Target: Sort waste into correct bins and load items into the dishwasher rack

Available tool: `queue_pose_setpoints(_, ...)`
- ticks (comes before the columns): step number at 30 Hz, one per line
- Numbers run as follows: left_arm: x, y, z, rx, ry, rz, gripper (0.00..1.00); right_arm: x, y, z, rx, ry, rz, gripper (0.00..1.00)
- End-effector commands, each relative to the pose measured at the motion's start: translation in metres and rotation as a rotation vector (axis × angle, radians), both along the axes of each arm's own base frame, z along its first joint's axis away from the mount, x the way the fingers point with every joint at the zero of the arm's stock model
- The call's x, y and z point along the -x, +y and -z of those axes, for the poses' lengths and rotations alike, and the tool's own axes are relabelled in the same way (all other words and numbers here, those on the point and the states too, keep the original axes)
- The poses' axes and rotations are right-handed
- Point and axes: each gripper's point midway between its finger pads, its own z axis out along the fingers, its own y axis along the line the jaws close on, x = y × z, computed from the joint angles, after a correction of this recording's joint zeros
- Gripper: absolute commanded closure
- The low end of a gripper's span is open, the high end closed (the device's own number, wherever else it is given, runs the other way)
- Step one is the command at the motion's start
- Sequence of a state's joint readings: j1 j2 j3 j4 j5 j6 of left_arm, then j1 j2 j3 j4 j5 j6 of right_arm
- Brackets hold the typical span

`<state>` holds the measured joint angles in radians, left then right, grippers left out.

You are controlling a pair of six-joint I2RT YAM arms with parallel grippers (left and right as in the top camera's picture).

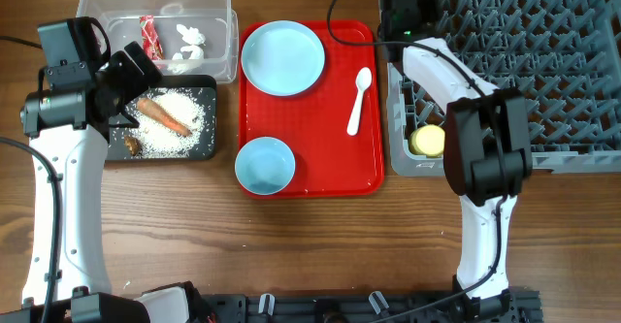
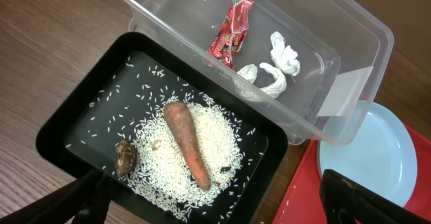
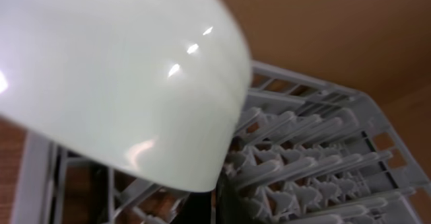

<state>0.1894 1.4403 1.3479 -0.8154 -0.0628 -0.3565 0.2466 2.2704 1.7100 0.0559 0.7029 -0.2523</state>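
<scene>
1. Right tool (image 1: 444,141): the fingers are shut, but I cannot tell if it grips. A pale green bowl (image 3: 121,69) fills its wrist view, tilted just above the rack (image 1: 543,61), far from the yellow cup (image 1: 425,141) inside.
2. Left tool (image 2: 212,182): spread wide and empty, the arm bent over the black tray (image 2: 47,136).
3. Waste looks sorted: the carrot (image 2: 187,142), rice (image 2: 219,140) and scrap (image 2: 125,158) are in that tray, and the wrapper (image 2: 231,27) and tissue (image 2: 273,66) are in the clear tub (image 2: 357,22).
4. Left to load: the plate (image 1: 282,57), blue bowl (image 1: 265,164) and spoon (image 1: 359,98), all on the red tray (image 1: 330,158) on the counter (image 1: 291,245).
</scene>
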Motion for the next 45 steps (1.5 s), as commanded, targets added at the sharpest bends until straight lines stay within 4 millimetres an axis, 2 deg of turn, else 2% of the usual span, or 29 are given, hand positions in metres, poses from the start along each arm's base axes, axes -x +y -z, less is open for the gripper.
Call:
queue_pose_setpoints(1,-0.001,0.004,-0.002,-0.016,-0.003,-0.002,0.0,0.002,-0.006,-0.051,-0.082,-0.114,0.012,0.96)
queue_pose_setpoints(4,-0.001,0.004,-0.002,-0.016,-0.003,-0.002,0.0,0.003,-0.009,-0.078,-0.127,-0.165,-0.008,0.96)
queue_pose_setpoints(6,-0.001,0.004,-0.002,-0.016,-0.003,-0.002,0.0,0.004,-0.014,-0.089,-0.132,-0.181,-0.007,0.96)
queue_pose_setpoints(12,-0.001,0.004,-0.002,-0.016,-0.003,-0.002,0.0,0.007,-0.031,-0.083,-0.121,-0.147,0.021,0.96)
queue_pose_setpoints(14,-0.001,0.004,-0.002,-0.016,-0.003,-0.002,0.0,0.008,-0.03,-0.08,-0.178,-0.158,0.031,0.94)
queue_pose_setpoints(15,-0.001,0.004,-0.002,-0.016,-0.003,-0.002,0.0,0.008,-0.021,-0.078,-0.253,-0.15,0.003,0.78)
queue_pose_setpoints(17,-0.001,0.004,-0.002,-0.016,-0.003,-0.002,0.0,0.018,0.001,-0.091,-0.491,-0.14,-0.082,0.32)
queue_pose_setpoints(19,-0.001,0.004,-0.002,-0.016,-0.003,-0.002,0.0,0.035,0.013,-0.109,-0.647,-0.104,-0.135,0.13)
queue_pose_setpoints(20,-0.001,0.004,-0.002,-0.016,-0.003,-0.002,0.0,0.052,0.014,-0.119,-0.682,-0.052,-0.161,0.0)
queue_pose_setpoints(22,-0.001,0.004,-0.002,-0.016,-0.003,-0.002,0.0,0.076,0.006,-0.135,-0.736,-0.039,-0.109,0.0)
queue_pose_setpoints(25,-0.001,0.004,-0.002,-0.016,-0.003,-0.002,0.0,0.09,0.014,-0.179,-0.773,-0.083,-0.171,0.0)
queue_pose_setpoints(27,-0.001,0.004,-0.002,-0.016,-0.003,-0.002,0.0,0.091,0.001,-0.21,-0.838,-0.126,-0.099,0.0)
queue_pose_setpoints(29,-0.001,0.004,-0.002,-0.016,-0.003,-0.002,0.0,0.08,-0.016,-0.22,-0.874,-0.151,-0.062,0.0)
queue_pose_setpoints(30,-0.001,0.004,-0.002,-0.016,-0.003,-0.002,0.0,0.067,-0.025,-0.207,-0.914,-0.131,-0.058,0.0)
queue_pose_setpoints(31,-0.001,0.004,-0.002,-0.016,-0.003,-0.002,0.0,0.056,-0.032,-0.184,-0.962,-0.094,-0.037,0.0)
queue_pose_setpoints(34,-0.001,0.004,-0.002,-0.016,-0.003,-0.002,0.0,0.021,-0.053,-0.098,-1.083,-0.016,0.1,0.0)
queue_pose_setpoints(35,-0.001,0.004,-0.002,-0.016,-0.003,-0.002,0.0,0.014,-0.061,-0.081,-1.138,-0.034,0.175,0.0)
queue_pose_setpoints(37,-0.001,0.004,-0.002,-0.016,-0.003,-0.002,0.0,0.001,-0.066,-0.067,-1.214,-0.082,0.23,0.0)
queue_pose_setpoints(39,-0.001,0.004,-0.002,-0.016,-0.003,-0.002,0.0,-0.013,-0.066,-0.068,-1.216,-0.13,0.194,0.05)
queue_pose_setpoints(42,-0.001,0.004,-0.002,-0.016,-0.003,-0.002,0.0,-0.023,-0.067,-0.059,-1.218,-0.151,0.181,0.21)
queue_pose_setpoints(45,-0.001,0.004,-0.002,-0.016,-0.003,-0.002,0.0,-0.024,-0.063,-0.025,-1.233,-0.083,0.209,0.35)
